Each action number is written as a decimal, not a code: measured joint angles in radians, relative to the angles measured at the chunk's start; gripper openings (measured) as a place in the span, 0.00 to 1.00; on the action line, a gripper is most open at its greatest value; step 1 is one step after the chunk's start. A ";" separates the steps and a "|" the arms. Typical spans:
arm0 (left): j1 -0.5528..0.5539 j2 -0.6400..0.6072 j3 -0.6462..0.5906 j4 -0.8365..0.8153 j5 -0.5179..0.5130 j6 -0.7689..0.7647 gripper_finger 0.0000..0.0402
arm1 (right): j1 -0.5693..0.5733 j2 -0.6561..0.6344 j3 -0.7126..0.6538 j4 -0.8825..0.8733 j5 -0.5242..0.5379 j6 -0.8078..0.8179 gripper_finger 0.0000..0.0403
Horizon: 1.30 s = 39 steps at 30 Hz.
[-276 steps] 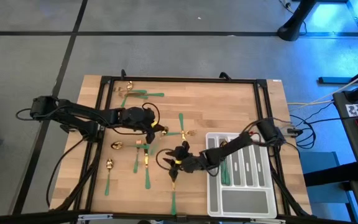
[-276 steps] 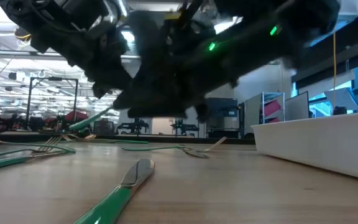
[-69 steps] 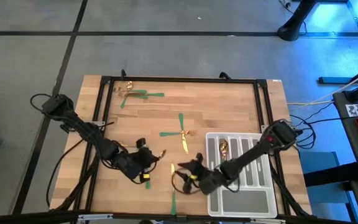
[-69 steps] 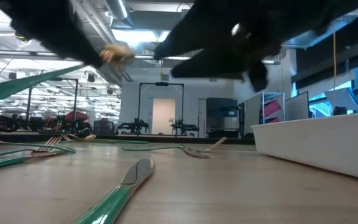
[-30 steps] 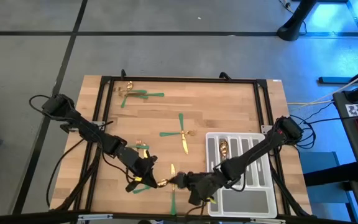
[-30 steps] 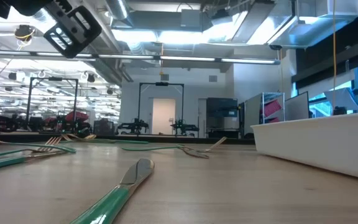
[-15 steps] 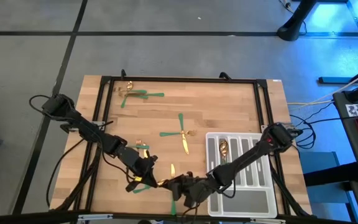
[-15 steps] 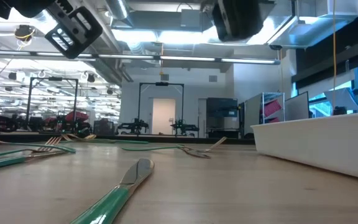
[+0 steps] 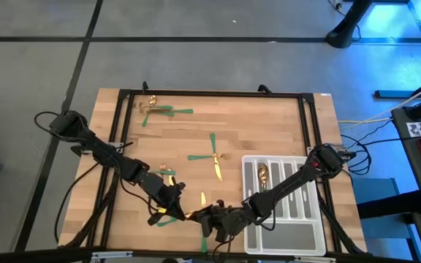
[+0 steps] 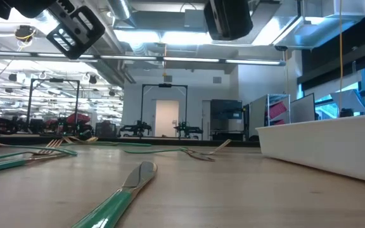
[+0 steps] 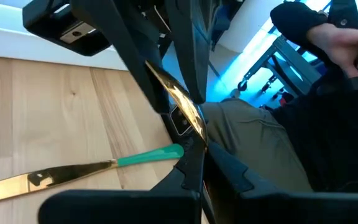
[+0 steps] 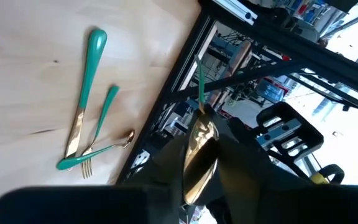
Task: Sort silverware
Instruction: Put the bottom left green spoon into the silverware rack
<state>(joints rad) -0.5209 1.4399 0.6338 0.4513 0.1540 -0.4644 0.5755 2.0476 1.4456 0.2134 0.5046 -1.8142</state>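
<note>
Near the table's near edge, my left gripper (image 9: 175,212) and right gripper (image 9: 203,216) meet tip to tip, the left shut and the right closing on one piece of silverware (image 9: 190,215) held in the air. It has a gold oval head (image 12: 199,158) and a slim green handle (image 12: 199,81). The handle sticks out past the left gripper (image 9: 162,221). More silverware lies flat on the wood: a knife (image 9: 202,235), a crossed pair (image 9: 214,155), a cluster at the far left (image 9: 156,109) and a few pieces behind the left arm (image 9: 167,173). My left gripper pinches the piece between its two fingers at the gold part (image 11: 197,127) beside the neck, coming level from the table's left. The piece is lifted clear and lies roughly level. My right gripper is closing on the gold head (image 12: 197,168) between its two fingers, coming level from the table's right, along the piece. The green handle (image 12: 199,68) points away from it toward the left arm.
The pale grey divided tray (image 9: 283,235) sits at the near right, with one gold piece in a far slot (image 9: 263,174); its wall (image 10: 334,145) rises at the right of the low view. A black frame (image 9: 210,93) rims the table. A seated person (image 11: 347,37) is beyond the near edge.
My right gripper has moved toward the table's near edge, closing in on the left gripper and the gold head it holds out. The arms have mostly left the low view. The left gripper and the piece have moved toward the table's near edge.
</note>
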 joint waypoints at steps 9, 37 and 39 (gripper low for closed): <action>0.019 0.000 0.000 -0.039 -0.072 0.053 0.12 | 0.000 -0.002 0.003 -0.005 0.098 0.271 0.01; 0.152 0.208 0.000 -0.079 -0.501 0.070 0.42 | -0.243 -0.268 0.001 -0.924 -0.098 1.912 0.00; 0.151 0.251 0.000 -0.050 -0.493 0.044 0.39 | -0.252 -0.268 0.000 -0.923 -0.105 1.912 0.00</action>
<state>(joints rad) -0.3701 1.6908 0.6334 0.4018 -0.3393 -0.4201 0.3235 1.7798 1.4460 -0.7095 0.3996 0.0978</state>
